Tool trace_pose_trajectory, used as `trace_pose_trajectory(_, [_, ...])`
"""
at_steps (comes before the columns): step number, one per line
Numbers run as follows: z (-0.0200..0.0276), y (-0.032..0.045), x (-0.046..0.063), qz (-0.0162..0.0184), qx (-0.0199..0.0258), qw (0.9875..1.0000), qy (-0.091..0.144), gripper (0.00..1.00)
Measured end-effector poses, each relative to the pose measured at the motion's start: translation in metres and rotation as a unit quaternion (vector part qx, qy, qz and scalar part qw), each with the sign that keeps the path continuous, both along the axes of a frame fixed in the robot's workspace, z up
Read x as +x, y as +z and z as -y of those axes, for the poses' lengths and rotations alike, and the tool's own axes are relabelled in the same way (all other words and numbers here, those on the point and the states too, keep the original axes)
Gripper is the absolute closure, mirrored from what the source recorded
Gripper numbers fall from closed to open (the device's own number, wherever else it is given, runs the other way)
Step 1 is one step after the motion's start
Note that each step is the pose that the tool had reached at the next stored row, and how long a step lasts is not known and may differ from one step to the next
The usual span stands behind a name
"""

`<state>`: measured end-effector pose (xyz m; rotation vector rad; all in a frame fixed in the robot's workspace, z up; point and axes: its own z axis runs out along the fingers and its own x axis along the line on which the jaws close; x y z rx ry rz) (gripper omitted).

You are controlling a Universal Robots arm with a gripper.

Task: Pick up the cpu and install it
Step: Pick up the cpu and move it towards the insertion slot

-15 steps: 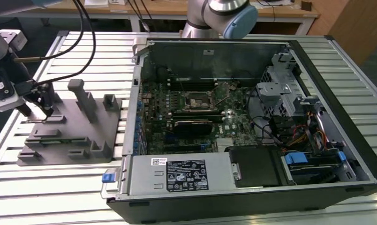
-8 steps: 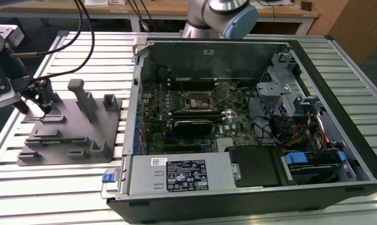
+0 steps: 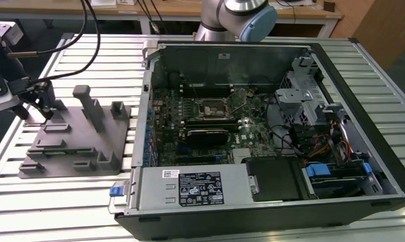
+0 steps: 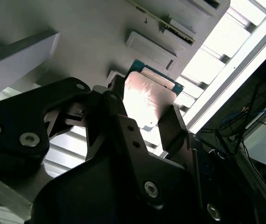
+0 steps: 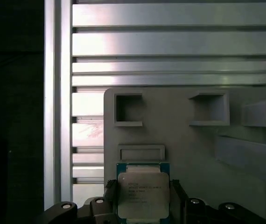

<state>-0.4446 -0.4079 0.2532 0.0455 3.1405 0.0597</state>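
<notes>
A table [image 3: 68,201] of long, pale metal slats with dark grooves between them ran across the exterior view from nine o'clock round to three. Light lay in soft glare on the slats [image 5: 170,42] in the first wrist view and shone almost white on them [image 4: 244,37] in the second wrist view. Beyond the table, at twelve o'clock, stood a light wooden desk [image 3: 169,10] with pale legs. At two o'clock rose a brown wooden panel [image 3: 384,25].

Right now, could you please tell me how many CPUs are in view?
1. The cpu is clamped in the gripper, above the grey fixture at the exterior view's left. Another could be hidden inside the computer case.
</notes>
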Motion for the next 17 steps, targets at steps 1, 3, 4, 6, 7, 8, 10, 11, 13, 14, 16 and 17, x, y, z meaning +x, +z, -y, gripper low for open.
trace_pose_trajectory(1, [0.0,0.0014,0.0,0.0,0.0003,1.0,0.0,0.46])
trace_pose_trajectory(3, [0.0,0.0043,0.0,0.0,0.0006,1.0,0.0,0.46])
trace_pose_trajectory(4, [0.0,0.0057,0.0,0.0,0.0007,1.0,0.0,0.46])
trace_pose_trajectory(6, [0.0,0.0085,0.0,0.0,0.001,1.0,0.0,0.46])
trace_pose_trajectory(7, [0.0,0.0099,0.0,0.0,0.0011,1.0,0.0,0.46])
trace_pose_trajectory(8, [0.0,0.0114,0.0,0.0,0.0012,1.0,0.0,0.46])
trace_pose_trajectory(10, [0.0,0.0145,0.0,0.0,0.0014,1.0,0.0,0.46])
trace_pose_trajectory(11, [0.0,0.016,0.0,0.0,0.0015,1.0,0.0,0.46])
trace_pose_trajectory(13, [0.0,0.019,0.0,0.0,0.0016,1.0,0.0,0.46])
trace_pose_trajectory(14, [0.0,0.0204,0.0,0.0,0.0016,1.0,0.0,0.46])
trace_pose_trajectory(16, [0.0,0.023,0.0,0.0,0.0018,1.0,0.0,0.46])
trace_pose_trajectory(17, [0.0,0.0243,0.0,0.0,0.0018,1.0,0.0,0.46])
